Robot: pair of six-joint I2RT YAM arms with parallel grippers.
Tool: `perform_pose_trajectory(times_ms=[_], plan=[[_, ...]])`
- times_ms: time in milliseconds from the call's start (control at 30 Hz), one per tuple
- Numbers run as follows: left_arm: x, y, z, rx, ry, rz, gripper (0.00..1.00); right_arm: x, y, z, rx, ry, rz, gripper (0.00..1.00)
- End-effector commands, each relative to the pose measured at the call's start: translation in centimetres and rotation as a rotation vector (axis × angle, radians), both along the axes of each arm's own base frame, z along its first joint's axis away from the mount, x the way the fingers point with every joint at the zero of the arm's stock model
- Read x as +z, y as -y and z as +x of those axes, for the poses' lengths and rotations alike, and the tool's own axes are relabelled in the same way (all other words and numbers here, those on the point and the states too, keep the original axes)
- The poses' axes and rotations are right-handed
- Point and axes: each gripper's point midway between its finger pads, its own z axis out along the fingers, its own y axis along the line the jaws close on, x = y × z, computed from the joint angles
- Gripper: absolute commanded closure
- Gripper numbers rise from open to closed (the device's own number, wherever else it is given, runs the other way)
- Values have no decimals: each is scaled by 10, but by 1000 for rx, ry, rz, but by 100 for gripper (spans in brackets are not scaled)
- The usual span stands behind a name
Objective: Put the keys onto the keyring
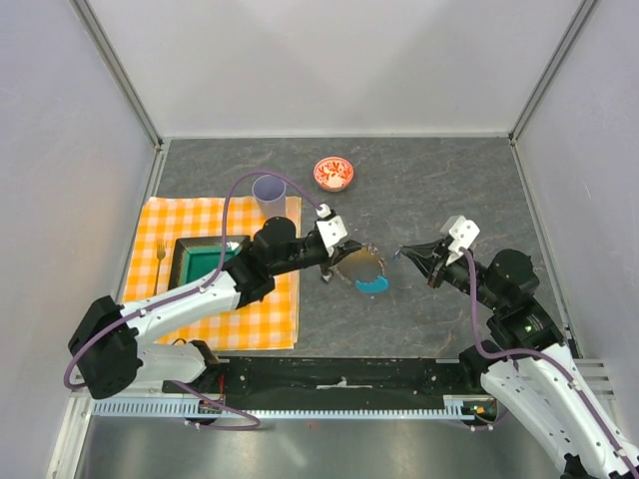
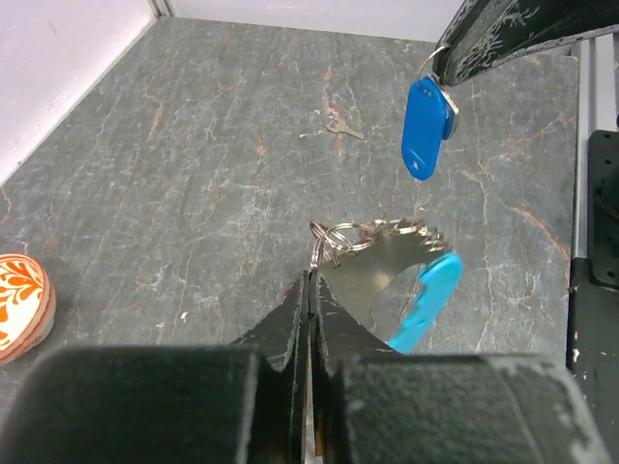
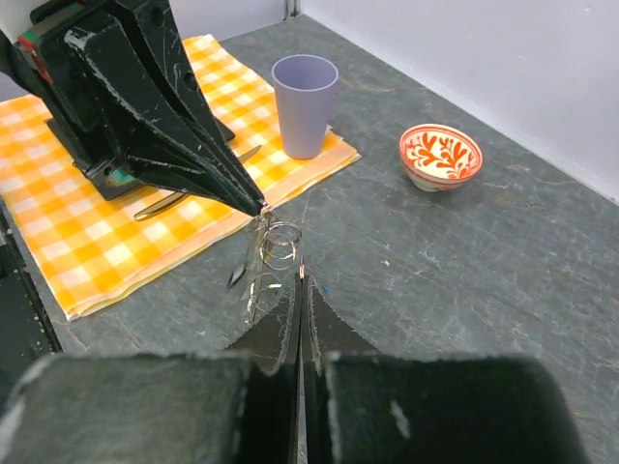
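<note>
My left gripper (image 2: pixel 313 277) is shut on a split ring of the keyring (image 2: pixel 345 235), holding it well above the tabletop. Its grey chain loop and bright blue crescent fob (image 2: pixel 427 300) hang beyond the tips. In the top view the keyring (image 1: pixel 365 273) hangs below the left gripper (image 1: pixel 348 257). My right gripper (image 2: pixel 441 72) is shut on a key with a blue tag (image 2: pixel 426 116), held a short way from the rings. From the right wrist, the right gripper (image 3: pixel 301 280) points at the rings (image 3: pixel 280 243) under the left gripper (image 3: pixel 254 204). Another small key (image 2: pixel 344 128) lies on the table.
A lilac cup (image 1: pixel 269 190) stands at the back edge of an orange checked cloth (image 1: pixel 262 314), with a green tray (image 1: pixel 205 261) and a fork (image 1: pixel 160 261) on the cloth. A red-and-white bowl (image 1: pixel 334 173) sits behind the grippers. Grey walls enclose the table.
</note>
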Motion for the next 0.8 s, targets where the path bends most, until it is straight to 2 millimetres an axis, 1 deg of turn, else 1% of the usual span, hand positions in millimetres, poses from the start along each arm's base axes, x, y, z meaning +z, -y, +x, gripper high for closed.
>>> perform_pose_trajectory(times_ms=[0,33,100,200,267,300,333,400,433,500,533,600,633,700,733,767], plan=[[57,4,-1,-74,162,-68,98,34,-10,-3,70,93,15,100],[61,3,-3,-91,173,-57,98,37,-9,-2,60,98,14,100],[59,2,-6,-113,181,-28,98,36,-8,3,51,98,1,100],[41,1,-9,-134,158,33,98,32,-10,5,52,81,-8,100],[20,0,-8,-123,111,61,98,29,-11,7,53,69,-9,100],[13,-1,-7,-112,91,69,98,26,-12,8,54,59,-10,100],[-1,-3,-9,-99,44,82,98,25,-12,9,53,54,-10,100],[-14,-7,-13,-92,1,89,98,22,-12,10,50,40,-9,100],[-30,-12,-16,-73,-49,99,98,20,-13,10,49,29,-7,100],[-36,-17,-19,-50,-81,90,98,15,-13,11,48,13,-9,100],[-53,-23,-23,-31,-133,101,98,11,-14,12,49,1,-13,100],[-64,-29,-26,-8,-174,96,98,4,-16,14,52,-21,-16,100],[-78,-33,-30,8,-220,110,98,2,-16,14,55,-28,-19,100],[-93,-38,-30,38,-259,123,98,-2,-19,17,61,-43,-16,100],[-106,-43,-31,62,-291,137,98,-5,-20,17,65,-51,-15,100],[-112,-45,-31,77,-303,143,98,-6,-21,18,66,-53,-9,100]])
